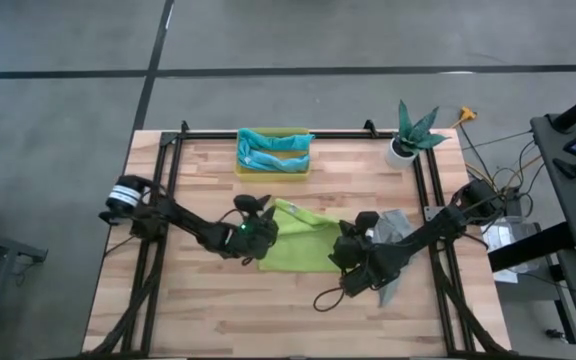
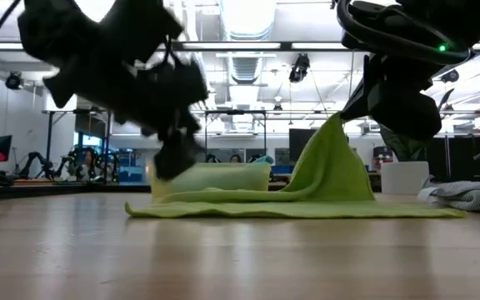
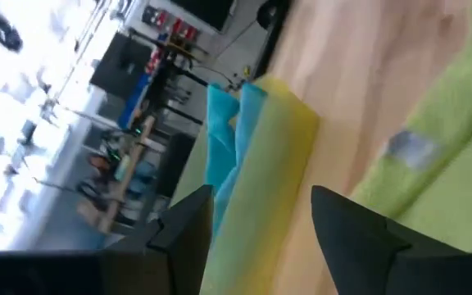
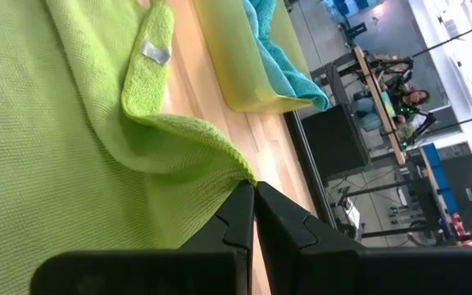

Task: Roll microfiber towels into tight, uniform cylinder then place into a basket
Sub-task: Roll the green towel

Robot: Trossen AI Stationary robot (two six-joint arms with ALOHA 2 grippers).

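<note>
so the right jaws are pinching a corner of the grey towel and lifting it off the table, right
Not quite. The right gripper has its jaws shut on a corner of the lime green towel, not the grey one; the right wrist view shows it. The grey towel lies beside it on the table.

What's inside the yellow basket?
The basket holds teal and light blue towels, bunched together. Whatever lies beneath them is covered.

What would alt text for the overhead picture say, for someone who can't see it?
Two dark robot arms meet over a lime green towel spread on a wooden table; the right claw pinches its edge, and the left claw is at the opposite edge. Behind sit a yellow basket holding blue towels, and a potted plant; a grey towel lies to the right of the green one.
</note>
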